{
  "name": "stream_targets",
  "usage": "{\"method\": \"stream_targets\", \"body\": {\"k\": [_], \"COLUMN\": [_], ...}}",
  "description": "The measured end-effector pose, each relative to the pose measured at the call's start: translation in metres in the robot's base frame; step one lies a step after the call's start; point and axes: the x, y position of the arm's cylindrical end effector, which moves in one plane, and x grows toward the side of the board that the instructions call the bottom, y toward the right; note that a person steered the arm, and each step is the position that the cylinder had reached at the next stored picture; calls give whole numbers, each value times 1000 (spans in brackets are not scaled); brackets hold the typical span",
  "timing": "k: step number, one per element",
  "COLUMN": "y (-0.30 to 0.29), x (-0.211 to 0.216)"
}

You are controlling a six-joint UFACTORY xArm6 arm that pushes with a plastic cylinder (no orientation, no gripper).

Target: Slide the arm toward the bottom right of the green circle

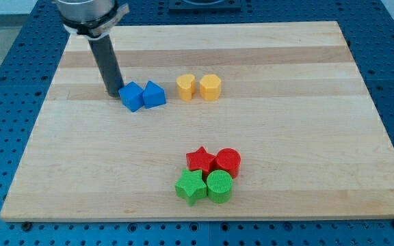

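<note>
Our tip [114,93] is up at the view's top left, just beside the blue cube [131,96].

We have no claws to open or shut, just a plain rod. Going left to right, we see the blue cube, a second blue block [154,93], then two yellow blocks [198,87]. Lower down sit the green star [191,186], red star [200,160], red circle [228,162] and green circle [219,186]. The green circle is well apart from our tip, down and to the right, so we think we must slide that way, past it.
</note>
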Motion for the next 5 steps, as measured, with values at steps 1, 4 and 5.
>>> {"method": "stream_targets", "body": {"k": [1, 4, 5], "y": [-52, 10, 46], "x": [18, 141, 94]}}
